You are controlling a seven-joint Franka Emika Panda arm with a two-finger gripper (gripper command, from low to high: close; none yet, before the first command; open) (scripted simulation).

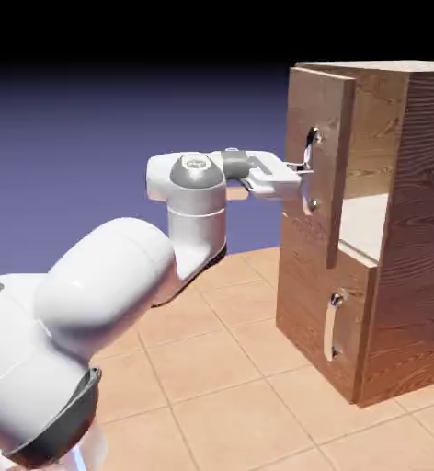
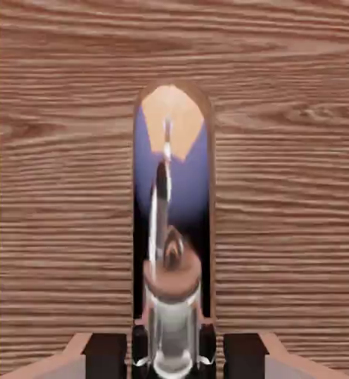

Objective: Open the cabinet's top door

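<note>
While my white arm's two-finger gripper (image 1: 301,169) pinches the long silver bar handle (image 1: 310,171), slipping worries me.
If I pull straight (not following the arc), the fingers may slide off the slightly ajar tall wood-grain top door (image 1: 318,138).

arm (image 1: 119,276): bent, reaching level to the exterior view's right | end effector (image 1: 299,170): jaws closed, horizontal

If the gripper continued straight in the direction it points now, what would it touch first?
Most likely the top door. The gripper is shut on that door's handle and points level at the wood panel right behind it, though the remaining gap is hard to judge.
</note>
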